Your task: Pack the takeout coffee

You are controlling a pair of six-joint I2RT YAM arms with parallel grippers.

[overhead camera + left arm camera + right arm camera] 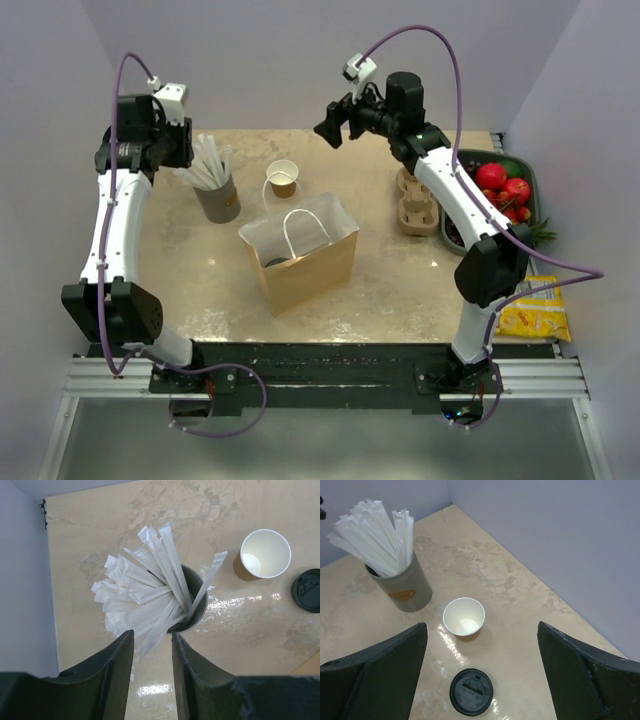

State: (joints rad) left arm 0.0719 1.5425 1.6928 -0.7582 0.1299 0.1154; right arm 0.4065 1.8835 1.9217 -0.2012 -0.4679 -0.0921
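The brown paper bag (305, 262) stands open mid-table. A dark round thing (275, 262) lies inside it; I cannot tell whether it is the takeout coffee's lid. A round black lid (471, 691) lies between the bag and the lidless cup (464, 618). It also shows in the left wrist view (306, 590). No brown cup body shows under it. My left gripper (152, 635) is open and empty, high above the grey cup of straws (192, 611). My right gripper (481, 627) is wide open and empty, high above the lidless cup and the lid.
A cardboard cup carrier (417, 205) sits right of the bag. A dark bowl of fruit (505, 188) is at the far right. A yellow snack packet (535, 310) lies at the right edge. Walls close in the back and both sides.
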